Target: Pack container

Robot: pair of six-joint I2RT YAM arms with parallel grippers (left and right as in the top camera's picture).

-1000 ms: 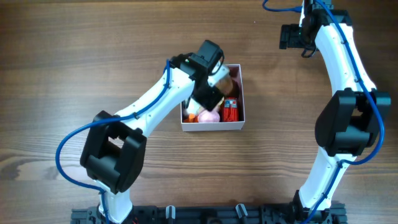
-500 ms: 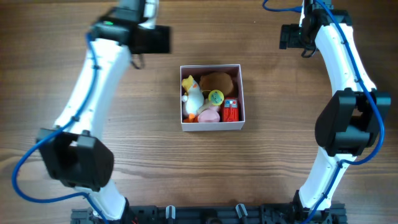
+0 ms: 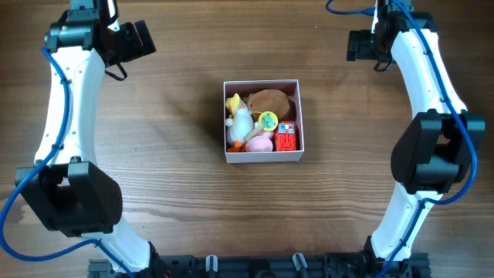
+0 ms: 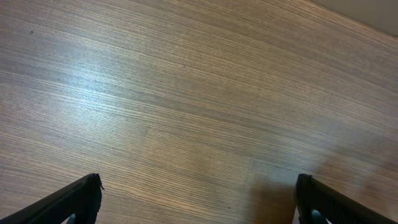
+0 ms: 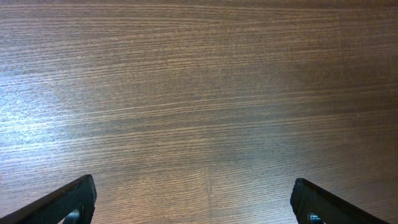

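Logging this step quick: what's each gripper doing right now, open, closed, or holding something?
Left gripper: open, holding nothing.
Right gripper: open, holding nothing.

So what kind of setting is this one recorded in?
Likely a robot lab bench: white left arm and white right arm, a wood-grain tabletop, and one square white-walled box of small toys.

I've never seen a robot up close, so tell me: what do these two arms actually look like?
The left arm and right arm are built alike: smooth white rounded links joined by chunky black joints, with a thin blue cable running along each. The left gripper and right gripper each have two dark fingers. No markings are visible.
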